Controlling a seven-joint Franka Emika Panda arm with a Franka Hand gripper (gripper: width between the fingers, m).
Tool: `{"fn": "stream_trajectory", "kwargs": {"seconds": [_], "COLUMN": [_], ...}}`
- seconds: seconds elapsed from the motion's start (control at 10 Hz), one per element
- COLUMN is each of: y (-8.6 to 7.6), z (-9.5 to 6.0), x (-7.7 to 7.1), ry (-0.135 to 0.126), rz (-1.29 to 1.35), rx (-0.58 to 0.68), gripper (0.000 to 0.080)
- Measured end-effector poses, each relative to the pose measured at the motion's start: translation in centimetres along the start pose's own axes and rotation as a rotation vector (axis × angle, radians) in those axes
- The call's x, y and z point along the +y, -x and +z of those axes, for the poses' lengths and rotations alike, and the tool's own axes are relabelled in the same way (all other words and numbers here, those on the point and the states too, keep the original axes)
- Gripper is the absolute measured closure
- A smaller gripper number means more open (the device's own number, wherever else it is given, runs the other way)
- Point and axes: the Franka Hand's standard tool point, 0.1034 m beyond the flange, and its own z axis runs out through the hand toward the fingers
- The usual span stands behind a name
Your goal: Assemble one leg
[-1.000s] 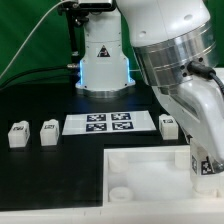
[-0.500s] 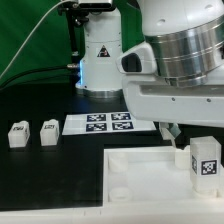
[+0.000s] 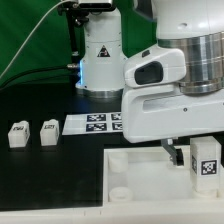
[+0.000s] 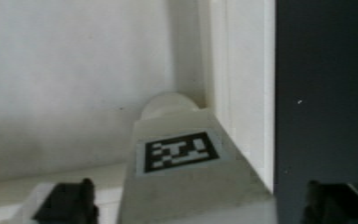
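Noted leg (image 3: 205,161) upright on white panel (image 3: 140,176) at exterior view's right, straddled by gripper (image 4: 202,205), not clamped; judged light, rigid, slick plastic, best pinched across flat sides

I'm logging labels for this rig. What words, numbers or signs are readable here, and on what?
Words or numbers: none readable.
Black-and-white square tags, patterns without letters: on the leg by the panel, the loose legs and the marker board.
Triangular sign on the robot base: too blurred to read.
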Motion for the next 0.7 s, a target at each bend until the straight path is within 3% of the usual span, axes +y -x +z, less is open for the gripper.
{"fn": "stream_trajectory", "kwargs": {"seconds": [0.1, 0.2, 0.3, 0.5, 0.7], "y": [0.00, 0.00, -0.03, -0.22, -0.29], "z": [0.01, 0.02, 0.01, 0.04, 0.10], "x": [0.00, 0.07, 0.10, 0.28, 0.52], "ry": [0.000, 0.001, 0.000, -0.014, -0.052], "rz": [0.000, 0.011, 0.036, 0.125, 0.560], "rx": [0.000, 0.000, 0.000, 0.006, 0.025], "gripper": [0.0407, 0.0407, 0.0503, 0.0503, 0.0503]}}
